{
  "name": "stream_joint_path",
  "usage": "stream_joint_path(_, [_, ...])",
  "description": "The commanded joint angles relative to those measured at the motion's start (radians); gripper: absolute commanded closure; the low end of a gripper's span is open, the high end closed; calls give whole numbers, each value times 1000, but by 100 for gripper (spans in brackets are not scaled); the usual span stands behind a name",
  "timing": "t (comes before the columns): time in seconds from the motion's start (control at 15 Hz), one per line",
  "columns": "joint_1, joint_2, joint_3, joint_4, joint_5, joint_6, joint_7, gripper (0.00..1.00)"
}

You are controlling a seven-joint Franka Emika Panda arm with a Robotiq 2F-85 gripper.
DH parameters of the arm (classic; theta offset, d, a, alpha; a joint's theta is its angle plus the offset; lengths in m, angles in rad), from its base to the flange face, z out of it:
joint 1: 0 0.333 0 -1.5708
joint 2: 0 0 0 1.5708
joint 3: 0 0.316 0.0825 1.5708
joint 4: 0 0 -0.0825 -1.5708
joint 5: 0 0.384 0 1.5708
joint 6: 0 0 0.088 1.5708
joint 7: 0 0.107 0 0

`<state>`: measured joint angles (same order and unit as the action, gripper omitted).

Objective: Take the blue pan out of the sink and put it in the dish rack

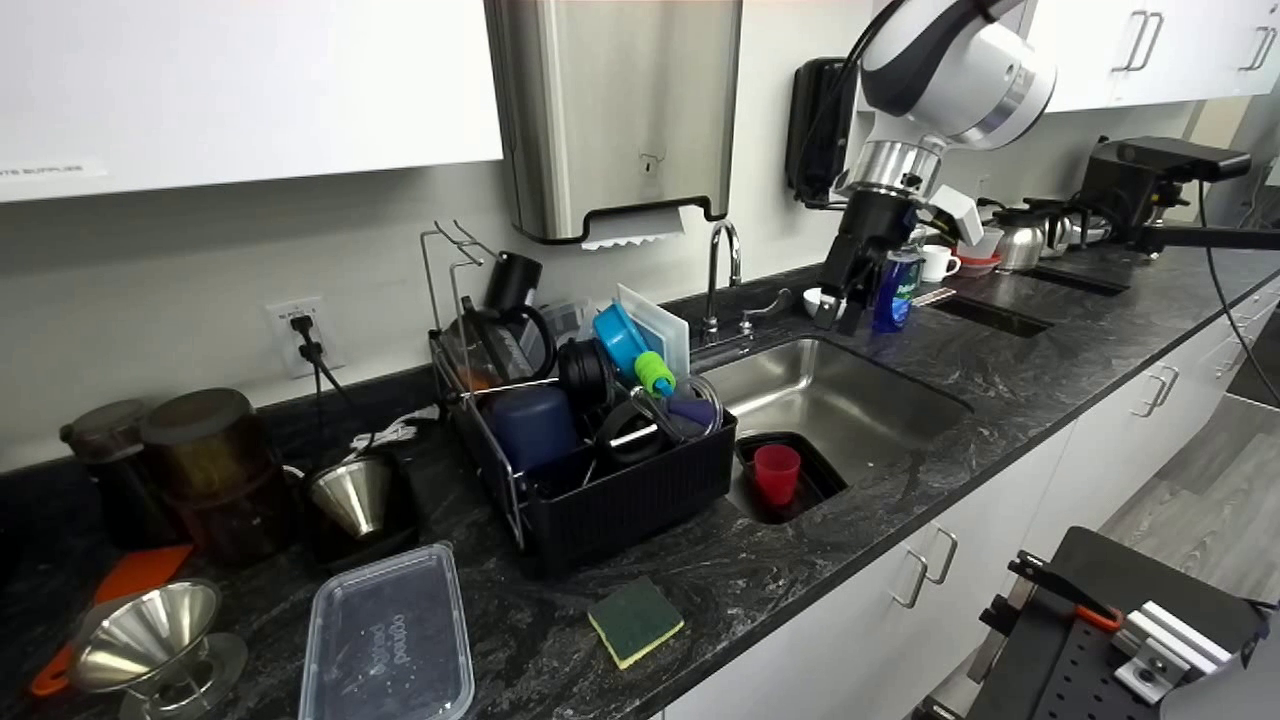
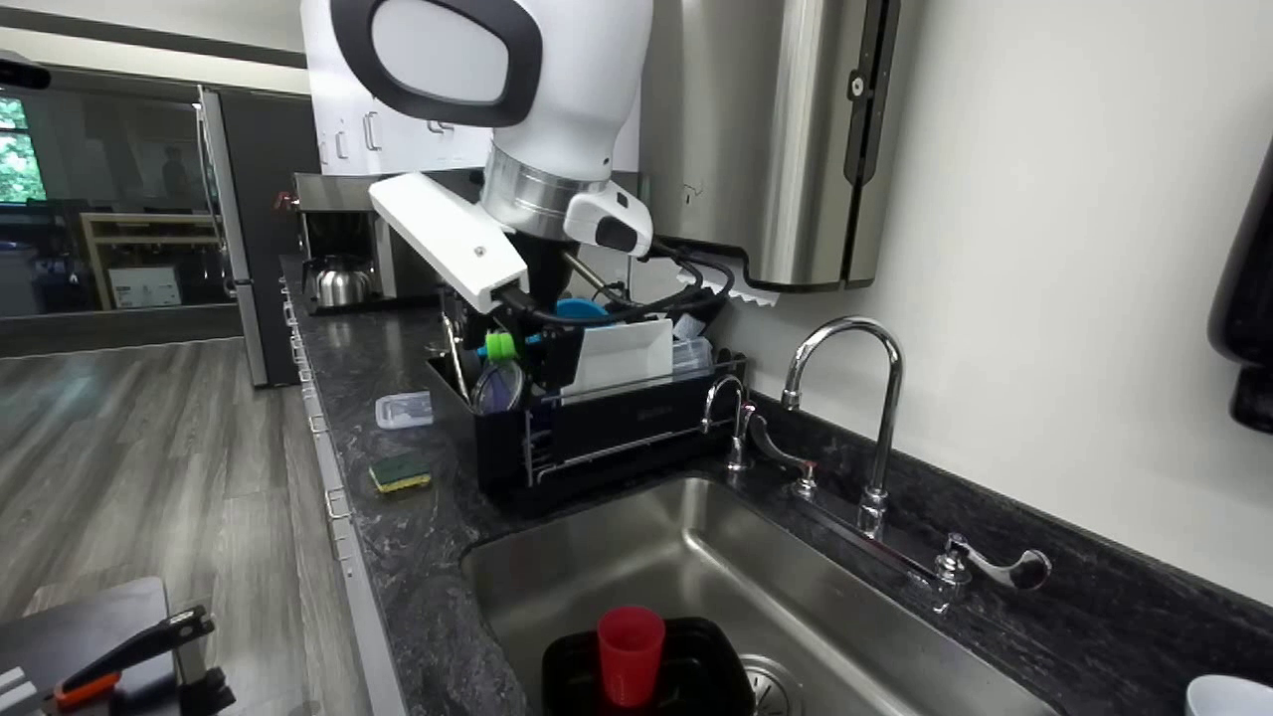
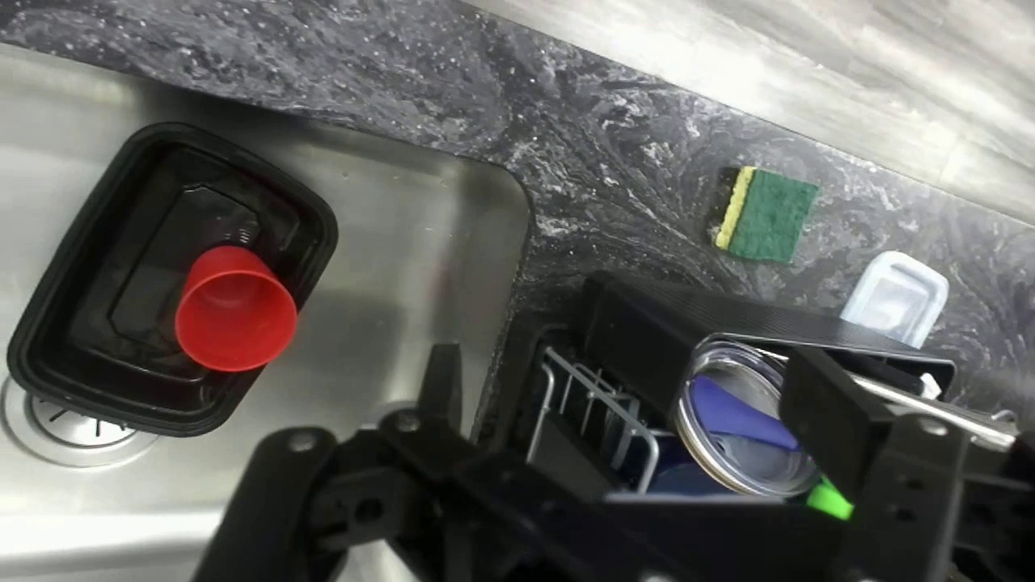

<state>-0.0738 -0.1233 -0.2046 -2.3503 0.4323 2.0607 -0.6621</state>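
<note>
Likely blue pan (image 1: 622, 340) in dish rack (image 1: 640, 500), none seen in sink (image 1: 850, 405). Probably light, stiff, slick if wet; grip rim. Pincer (image 3: 624, 368) spread apart.

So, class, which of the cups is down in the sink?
The red cup, sitting in the black container inside the sink. Colour and place set it apart: the white mug is on the counter.

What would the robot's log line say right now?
gripper: open, empty | sink: red cup in black container, no blue pan seen | dish rack: blue dish among others
</note>
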Motion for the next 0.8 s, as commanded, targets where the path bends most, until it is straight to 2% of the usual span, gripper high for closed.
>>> stream_joint_path(0.0, [-14,56,11,30,-57,19,-53,0])
stream_joint_path(0.27, [-22,100,16,35,-106,72,-56,0])
stream_joint_path(0.6, [-51,177,13,53,-72,170,-23,0])
stream_joint_path(0.73, [-66,216,18,78,-51,166,29,0])
